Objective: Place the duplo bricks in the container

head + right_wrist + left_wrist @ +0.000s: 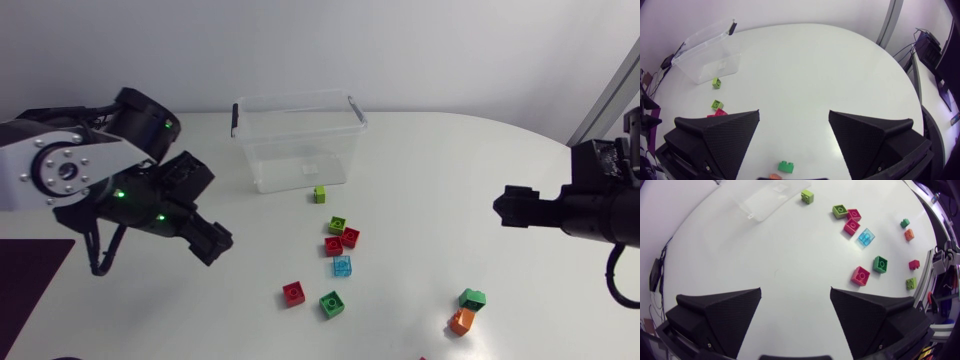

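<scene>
The left gripper and the right gripper hang at the table's sides, each with fingers spread and nothing between them, seemingly poised for a first pick, and the clear container stands at the far middle, likely so either arm can reach it. No brick is in it: all lie loose on the table, the lime brick just beside its front wall. The left wrist view shows eleven: four red bricks, five green or lime bricks, one light blue brick, one orange brick
</scene>
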`<state>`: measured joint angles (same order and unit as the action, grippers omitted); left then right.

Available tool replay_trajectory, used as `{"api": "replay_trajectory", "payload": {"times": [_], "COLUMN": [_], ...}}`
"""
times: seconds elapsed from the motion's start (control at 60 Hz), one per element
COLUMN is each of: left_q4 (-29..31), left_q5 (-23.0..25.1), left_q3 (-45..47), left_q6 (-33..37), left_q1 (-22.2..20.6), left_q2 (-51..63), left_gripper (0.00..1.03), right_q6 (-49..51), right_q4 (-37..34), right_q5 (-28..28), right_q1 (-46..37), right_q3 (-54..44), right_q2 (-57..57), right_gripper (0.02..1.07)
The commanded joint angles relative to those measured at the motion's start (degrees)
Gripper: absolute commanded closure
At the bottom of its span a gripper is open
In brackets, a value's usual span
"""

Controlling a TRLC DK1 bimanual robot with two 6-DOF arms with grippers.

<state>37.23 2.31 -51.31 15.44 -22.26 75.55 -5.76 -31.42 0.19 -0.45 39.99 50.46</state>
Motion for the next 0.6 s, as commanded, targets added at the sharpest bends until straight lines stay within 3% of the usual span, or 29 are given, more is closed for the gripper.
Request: {"api": "replay_trajectory", "payload": {"times": [0.0,0.267,0.4,0.583], "left_q4": [0.74,-0.14,-1.64,-3.48], "left_q5": [0.77,0.86,0.77,0.77], "left_q3": [-2.48,-4.06,-4.41,-6.7], "left_q6": [3.19,5.83,6.71,7.15], "left_q1": [-2.61,-11.93,-15.44,-17.11], "left_q2": [4.96,13.92,17.79,22.19], "left_gripper": [0.08,0.08,0.09,0.1], "right_q6": [-4.88,-5.49,-7.25,-7.69], "right_q4": [-4.09,-17.36,-18.77,-18.33], "right_q5": [-0.1,-1.68,-3.61,-5.2], "right_q1": [-0.08,0.1,-0.26,-0.87], "right_q3": [3.25,11.96,13.27,13.19], "right_q2": [3.33,15.99,18.98,21.88], "right_gripper": [0.07,0.07,0.07,0.07]}}
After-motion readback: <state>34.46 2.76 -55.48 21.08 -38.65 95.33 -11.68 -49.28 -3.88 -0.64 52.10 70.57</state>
